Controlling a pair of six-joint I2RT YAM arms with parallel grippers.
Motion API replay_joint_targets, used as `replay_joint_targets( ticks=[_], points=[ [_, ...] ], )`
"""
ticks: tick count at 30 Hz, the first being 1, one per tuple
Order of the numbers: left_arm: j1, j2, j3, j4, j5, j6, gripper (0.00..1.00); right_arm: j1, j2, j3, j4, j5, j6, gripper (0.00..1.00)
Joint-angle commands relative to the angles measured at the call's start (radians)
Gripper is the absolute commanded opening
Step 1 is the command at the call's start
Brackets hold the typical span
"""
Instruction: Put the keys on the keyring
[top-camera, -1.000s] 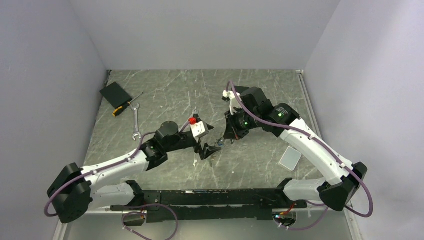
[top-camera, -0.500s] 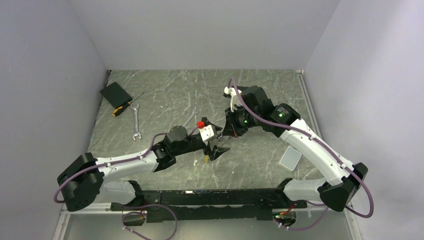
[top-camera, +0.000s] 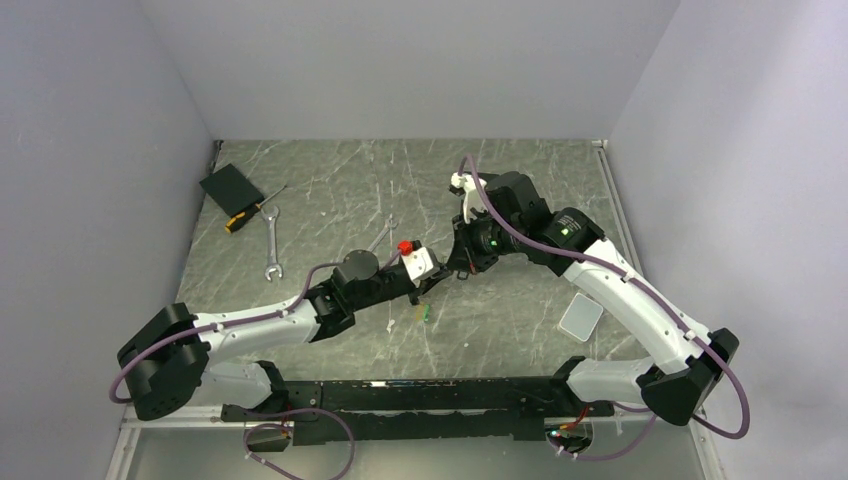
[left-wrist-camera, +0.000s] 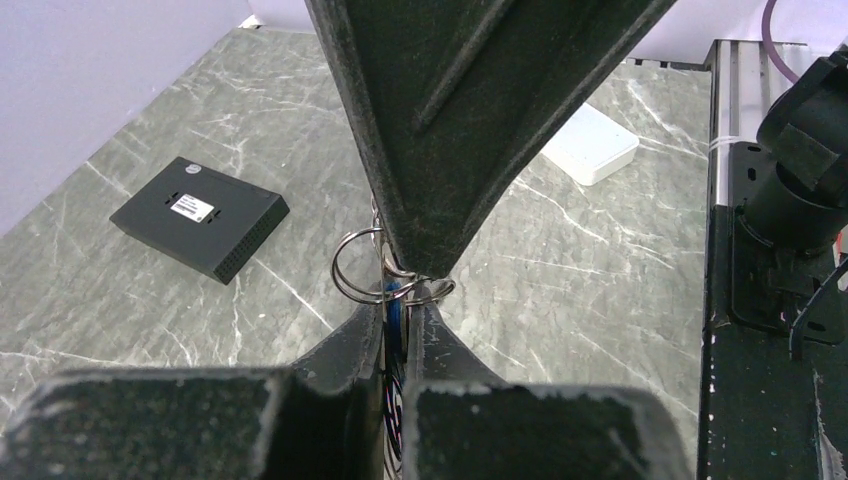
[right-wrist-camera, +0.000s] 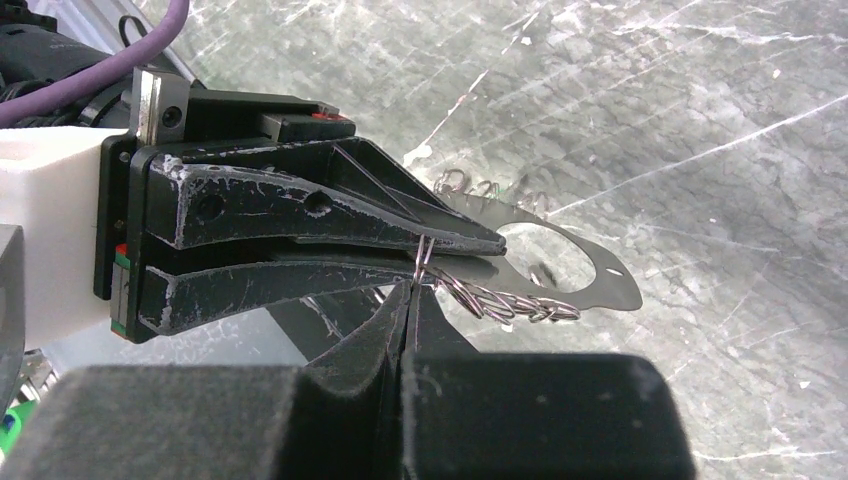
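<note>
My right gripper (top-camera: 453, 272) (right-wrist-camera: 410, 290) hangs above the table's middle, shut on the thin wire of the keyring (right-wrist-camera: 422, 258). The keyring's chain-like cluster of small rings (right-wrist-camera: 512, 302) dangles to the right of it. My left gripper (top-camera: 431, 287) (left-wrist-camera: 402, 312) meets it tip to tip and is shut on a blue-headed key (left-wrist-camera: 401, 305). Silver loops of the keyring (left-wrist-camera: 352, 268) lie against its fingertips. A flat silver piece with a round hole (right-wrist-camera: 585, 272) sticks out past the left fingers (right-wrist-camera: 300, 215). A green-headed key (top-camera: 423, 312) hangs below the grippers.
A black box (top-camera: 231, 187) (left-wrist-camera: 200, 217), a yellow-handled screwdriver (top-camera: 250, 212) and a wrench (top-camera: 272, 245) lie at the back left. Another wrench (top-camera: 385, 236) lies behind the left arm. A white pad (top-camera: 581, 318) (left-wrist-camera: 590, 148) rests under the right arm.
My left arm has swung right, up to the right gripper's tips, and its jaws have gone from wide open to shut. The right gripper has hardly moved.
</note>
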Motion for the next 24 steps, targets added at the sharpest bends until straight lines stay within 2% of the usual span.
replay_joint_targets(
  ticks=[1, 5, 6, 9, 10, 14, 24],
  points=[
    [-0.005, -0.021, 0.035, -0.006, -0.028, 0.018, 0.0, 0.001, -0.041, 0.031, 0.06, 0.008, 0.007, 0.0],
    [-0.005, -0.022, 0.034, -0.021, -0.022, 0.033, 0.0, 0.001, -0.034, 0.031, 0.06, 0.032, 0.01, 0.0],
    [-0.005, -0.022, 0.034, -0.021, -0.022, 0.034, 0.0, 0.001, -0.028, 0.032, 0.054, 0.037, 0.01, 0.05],
    [-0.005, -0.022, 0.03, -0.014, -0.023, 0.022, 0.0, 0.001, -0.024, 0.033, 0.054, 0.043, 0.016, 0.34],
    [-0.005, -0.021, 0.028, -0.007, -0.025, 0.019, 0.0, 0.001, -0.03, 0.032, 0.06, 0.043, 0.018, 0.37],
    [-0.005, -0.016, 0.027, 0.007, -0.065, -0.001, 0.0, 0.0, -0.059, 0.018, 0.089, 0.052, 0.031, 0.39],
    [-0.005, -0.019, 0.018, 0.083, -0.111, -0.081, 0.0, 0.0, -0.117, -0.091, 0.21, 0.03, 0.075, 0.35]
  ],
)
